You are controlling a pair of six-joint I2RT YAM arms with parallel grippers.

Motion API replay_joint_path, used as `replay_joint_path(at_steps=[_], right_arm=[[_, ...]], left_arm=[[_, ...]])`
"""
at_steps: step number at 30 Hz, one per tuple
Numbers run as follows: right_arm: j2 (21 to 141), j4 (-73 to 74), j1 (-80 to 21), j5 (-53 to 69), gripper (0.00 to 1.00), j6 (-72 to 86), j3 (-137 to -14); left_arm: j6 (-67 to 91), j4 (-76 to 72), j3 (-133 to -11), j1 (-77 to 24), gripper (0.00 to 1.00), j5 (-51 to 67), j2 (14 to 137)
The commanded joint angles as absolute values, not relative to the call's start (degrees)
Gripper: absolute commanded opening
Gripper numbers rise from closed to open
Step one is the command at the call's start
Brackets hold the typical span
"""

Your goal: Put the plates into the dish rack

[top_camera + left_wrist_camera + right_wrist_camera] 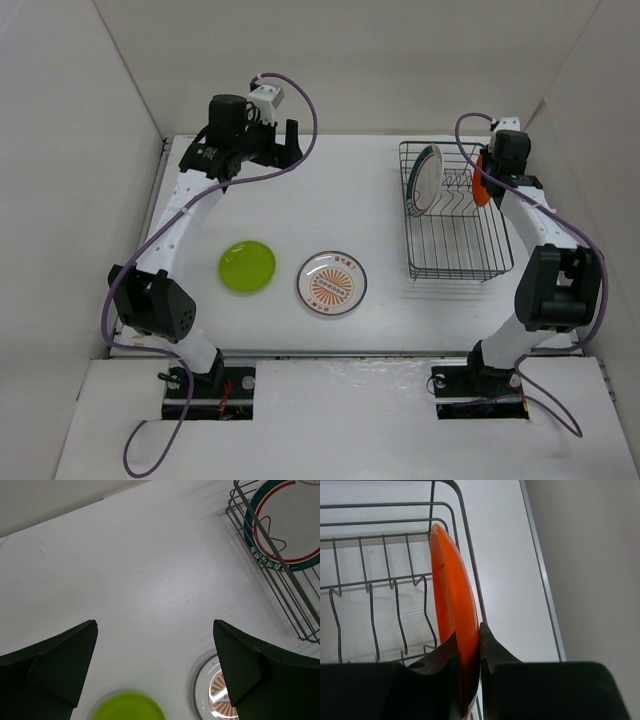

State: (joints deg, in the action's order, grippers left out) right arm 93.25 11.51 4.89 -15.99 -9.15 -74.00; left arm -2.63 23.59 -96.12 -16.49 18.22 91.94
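Observation:
The black wire dish rack stands at the right of the table. The teal-rimmed plate stands on edge at its far left end; it also shows in the left wrist view. My right gripper is shut on the orange plate, held on edge over the rack's far right side. The lime green plate and the sunburst plate lie flat on the table. My left gripper is open and empty, high above the far left of the table.
White walls enclose the table on three sides. The rack's right edge is close to the right wall. Purple cables loop from both arms.

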Motion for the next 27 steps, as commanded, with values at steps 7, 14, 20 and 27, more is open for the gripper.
replay_joint_path(at_steps=[7,14,20,27], right_arm=[[94.83,8.17,5.27,-17.05,0.75,-6.68,-75.84],[92.03,10.97,5.27,-18.1,0.99,-4.84,-79.79],[84.56,14.68,5.27,-17.68,0.99,-1.05,-82.88],[73.58,13.37,3.44,12.63,0.99,1.57,-78.76]], left_arm=[[-3.87,22.85,-96.42,-14.5,1.0,20.48,88.24],[-8.25,25.13,-92.21,-11.61,1.0,21.1,88.33],[-15.19,26.54,-83.42,-2.74,1.0,18.98,85.61],[-31.97,36.2,-73.75,9.39,1.0,23.01,84.37]])
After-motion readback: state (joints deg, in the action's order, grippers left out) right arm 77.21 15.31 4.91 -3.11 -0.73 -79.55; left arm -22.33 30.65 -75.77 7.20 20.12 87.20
